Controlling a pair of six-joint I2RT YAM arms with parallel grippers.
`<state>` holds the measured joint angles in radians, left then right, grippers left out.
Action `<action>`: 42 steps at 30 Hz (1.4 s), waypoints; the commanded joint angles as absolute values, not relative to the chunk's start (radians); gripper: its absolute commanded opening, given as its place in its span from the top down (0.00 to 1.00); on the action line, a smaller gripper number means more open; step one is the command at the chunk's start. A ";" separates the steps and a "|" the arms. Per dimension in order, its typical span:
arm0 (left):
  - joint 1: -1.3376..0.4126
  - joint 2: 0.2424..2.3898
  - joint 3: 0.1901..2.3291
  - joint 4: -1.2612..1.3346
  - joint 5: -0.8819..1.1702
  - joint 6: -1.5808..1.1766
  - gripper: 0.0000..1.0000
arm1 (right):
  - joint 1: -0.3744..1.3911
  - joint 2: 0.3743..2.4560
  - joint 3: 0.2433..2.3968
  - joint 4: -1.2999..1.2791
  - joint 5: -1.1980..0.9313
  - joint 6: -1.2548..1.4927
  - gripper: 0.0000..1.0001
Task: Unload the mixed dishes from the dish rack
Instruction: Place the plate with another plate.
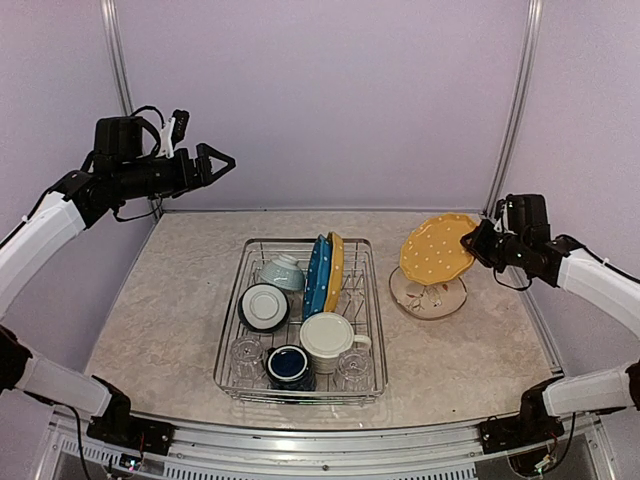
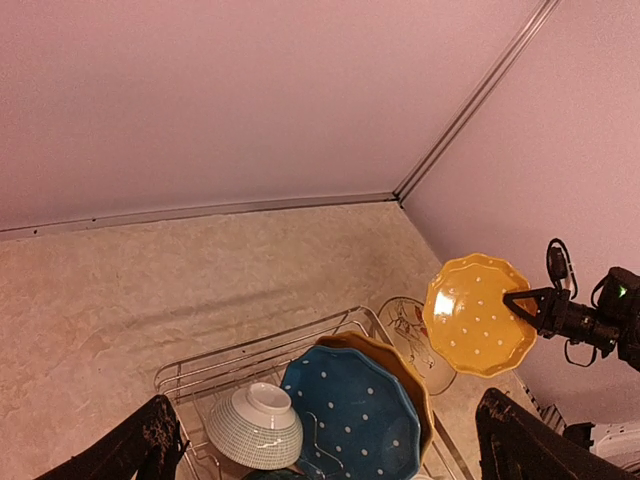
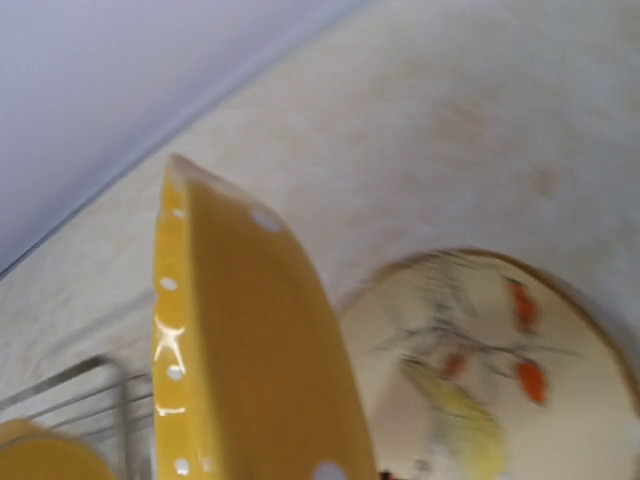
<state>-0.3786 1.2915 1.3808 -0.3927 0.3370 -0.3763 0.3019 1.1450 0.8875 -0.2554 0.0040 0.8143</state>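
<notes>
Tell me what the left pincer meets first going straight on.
Nothing near: the left pincer hangs high, open. Its wrist view suggests the line passes above the dish rack toward the wall; depth unclear.

No readable text, label, brand or number shows in any view.

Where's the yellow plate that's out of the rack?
Top view, right side: the yellow plate is held tilted by the right end effector above a painted plate, right of the dish rack.
</notes>
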 commanded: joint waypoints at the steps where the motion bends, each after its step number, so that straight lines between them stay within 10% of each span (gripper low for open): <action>1: -0.385 1.292 1.397 -0.397 0.357 -0.380 0.01 | 0.170 1.143 0.799 -0.004 -0.226 0.917 1.00; 42: -0.385 1.316 1.402 -0.399 0.380 -0.396 0.01 | 0.059 1.548 0.729 0.089 -0.346 0.673 0.98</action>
